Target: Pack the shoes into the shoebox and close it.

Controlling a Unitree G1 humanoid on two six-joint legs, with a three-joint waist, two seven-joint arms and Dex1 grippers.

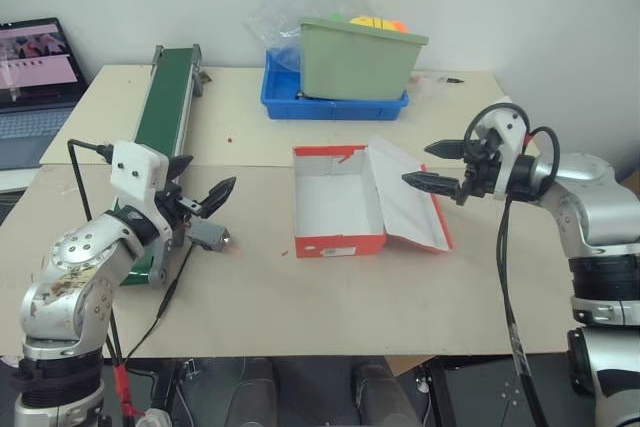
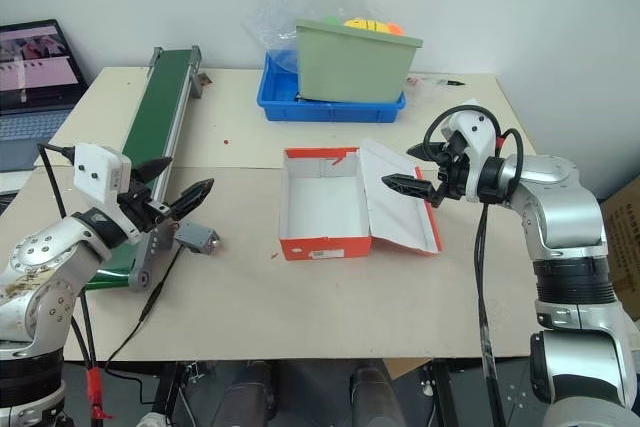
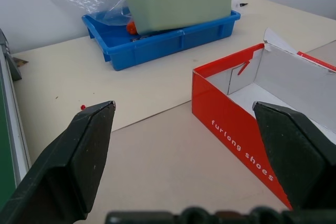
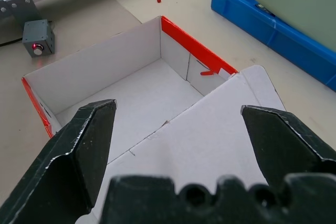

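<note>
**Both pincers wide open, shoebox lying open**

The left gripper and the right gripper are held spread wide, nothing gripped. Between them the shoebox is seen on the table, lid flapped toward the right gripper (white inside). "furlong shoes" is printed on its red side.

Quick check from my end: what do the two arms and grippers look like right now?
Both arms are silver-grey metal with rounded joints. Each wrist carries a white block. The left gripper and right gripper each have two black, pointed fingers. A black cable loops from the right wrist and hangs down; another black cable runs by the left arm.
</note>
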